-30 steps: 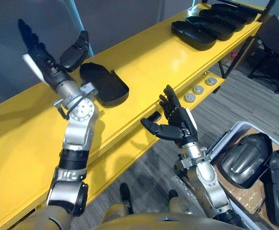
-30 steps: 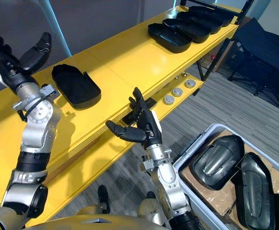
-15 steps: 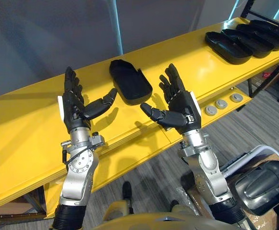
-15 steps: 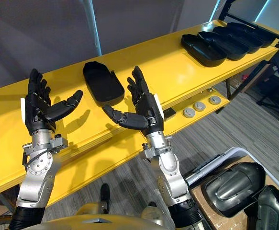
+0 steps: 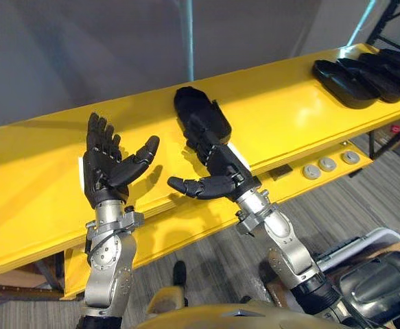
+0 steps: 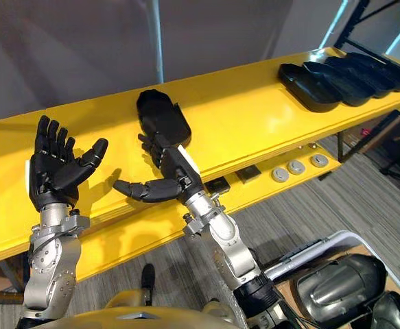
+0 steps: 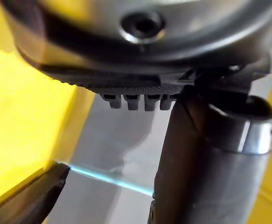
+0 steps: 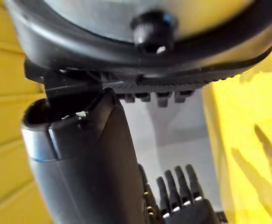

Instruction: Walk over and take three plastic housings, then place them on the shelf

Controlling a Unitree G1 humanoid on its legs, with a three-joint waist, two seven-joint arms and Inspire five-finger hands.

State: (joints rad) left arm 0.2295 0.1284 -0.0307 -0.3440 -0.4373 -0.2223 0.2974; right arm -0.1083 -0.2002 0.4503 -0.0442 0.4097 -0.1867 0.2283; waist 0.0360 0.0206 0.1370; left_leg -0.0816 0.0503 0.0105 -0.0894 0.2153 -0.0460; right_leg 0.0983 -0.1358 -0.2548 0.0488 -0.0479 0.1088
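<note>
Holding left hand [image 5: 103,168] upright over the yellow shelf [image 5: 282,110] front edge, fingers straight and spread, gripping nothing. Holding right hand [image 5: 217,168] out beside it, fingers splayed, thumb out, also empty. Sitting just past the right fingertips: one black housing [image 5: 200,116] on the shelf, contact unclear. Lying at the shelf's far right: row of housings [image 5: 364,72]. Lying in a grey bin [image 5: 357,241] on the floor: spare housings [image 5: 381,281].

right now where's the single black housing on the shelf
In the eye views the single housing lies on the yellow shelf just past the right hand, left of the housing row.
</note>
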